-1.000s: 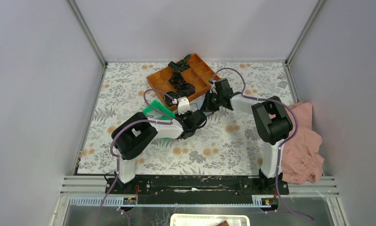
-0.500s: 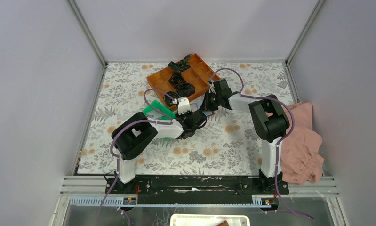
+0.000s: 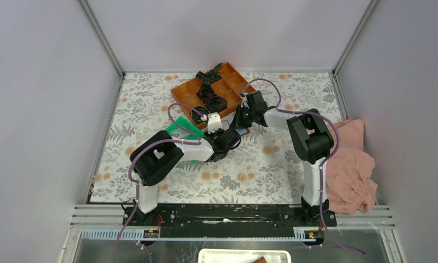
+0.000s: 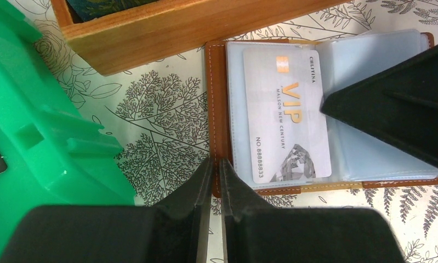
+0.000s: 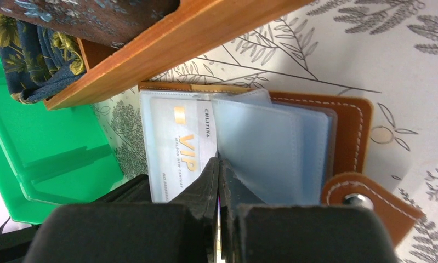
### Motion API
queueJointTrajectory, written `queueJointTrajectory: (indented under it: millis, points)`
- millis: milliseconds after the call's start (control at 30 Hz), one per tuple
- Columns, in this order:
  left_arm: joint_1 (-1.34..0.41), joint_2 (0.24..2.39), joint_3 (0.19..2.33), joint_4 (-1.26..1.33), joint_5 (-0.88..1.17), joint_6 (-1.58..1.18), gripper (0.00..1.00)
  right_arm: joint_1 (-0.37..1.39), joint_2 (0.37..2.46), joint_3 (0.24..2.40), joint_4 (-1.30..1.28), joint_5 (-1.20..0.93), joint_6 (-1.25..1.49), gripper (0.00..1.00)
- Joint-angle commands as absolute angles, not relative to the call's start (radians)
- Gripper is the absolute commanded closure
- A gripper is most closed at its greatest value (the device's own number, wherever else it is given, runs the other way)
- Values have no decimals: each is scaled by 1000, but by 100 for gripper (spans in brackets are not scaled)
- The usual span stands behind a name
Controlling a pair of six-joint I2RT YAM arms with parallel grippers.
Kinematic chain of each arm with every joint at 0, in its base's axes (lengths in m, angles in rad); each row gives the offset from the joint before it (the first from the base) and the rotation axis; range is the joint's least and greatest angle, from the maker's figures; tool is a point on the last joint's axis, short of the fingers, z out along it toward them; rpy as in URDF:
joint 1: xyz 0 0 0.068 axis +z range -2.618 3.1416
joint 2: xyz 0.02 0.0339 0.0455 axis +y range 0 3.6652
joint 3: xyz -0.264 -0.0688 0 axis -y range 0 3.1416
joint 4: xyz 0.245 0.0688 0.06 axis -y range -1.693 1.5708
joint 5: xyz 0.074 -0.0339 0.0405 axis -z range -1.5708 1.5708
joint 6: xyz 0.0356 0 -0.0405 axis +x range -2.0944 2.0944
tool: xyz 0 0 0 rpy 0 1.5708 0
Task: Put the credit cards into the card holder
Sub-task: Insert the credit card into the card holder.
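Holder (image 4: 216,98): open, just beside tray (image 4: 167,27) | Card (image 4: 285,115): one, in holder's clear sleeves (image 5: 260,148) | Left end effector (image 4: 215,175): together, at holder's edge | Right end effector (image 5: 218,175): together, over holder

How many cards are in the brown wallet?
1. The VIP card lies in the open card holder, on the side nearer the green tray. More may hide behind the clear sleeves.

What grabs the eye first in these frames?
The open brown card holder, lying just in front of the orange tray, with a silver VIP card in its clear sleeve. Both arms meet over it: the left gripper at its leather edge, the right gripper at the sleeves, each with fingers nearly together. A bright green tray sits beside it.
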State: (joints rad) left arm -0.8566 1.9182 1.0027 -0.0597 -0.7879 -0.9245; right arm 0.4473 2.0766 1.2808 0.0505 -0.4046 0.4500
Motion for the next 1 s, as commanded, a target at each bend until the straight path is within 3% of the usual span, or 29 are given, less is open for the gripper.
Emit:
queueJointTrajectory:
  millis: [0, 967]
  points:
    - [-832, 2010, 943, -227, -730, -888, 87, 475, 2110, 1315, 50, -387, 445, 100]
    - [-832, 2006, 940, -207, -722, -875, 87, 518, 2111, 1305, 94, -440, 490, 100]
